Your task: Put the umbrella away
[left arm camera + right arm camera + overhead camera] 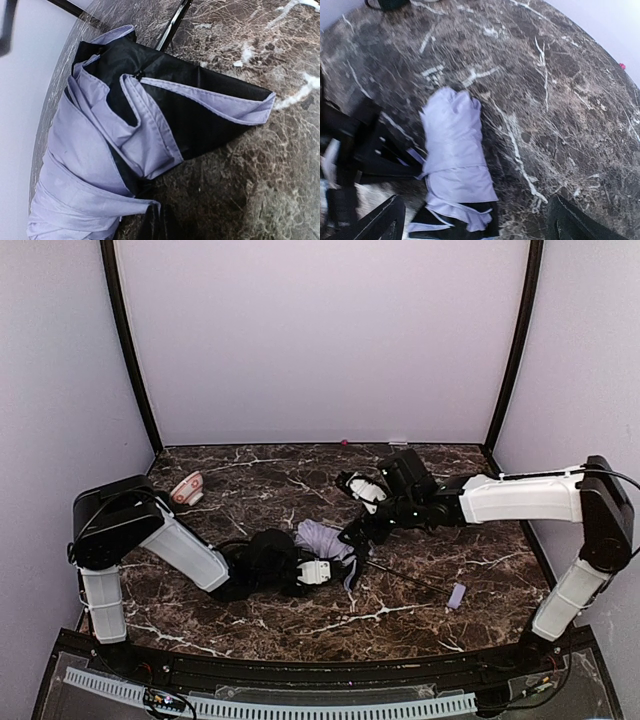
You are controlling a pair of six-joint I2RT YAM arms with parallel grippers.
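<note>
The umbrella (322, 538) lies half folded in the middle of the table, its lavender canopy bunched with black underside showing. Its thin black shaft (405, 578) runs right to the lavender knob handle (457, 595). My left gripper (318, 572) sits at the canopy's near edge. In the left wrist view the folds (100, 150) fill the frame, and my left gripper (157, 225) has its dark fingers together on a fabric edge. My right gripper (358, 532) hovers at the canopy's right end. It is wide open (480, 222) just above the bundle (452, 145), touching nothing.
A red-patterned bowl (187, 488) lies at the back left of the marble table (480, 540). A small pink thing (344, 442) sits by the back wall. Lavender walls and black posts close in the table on three sides.
</note>
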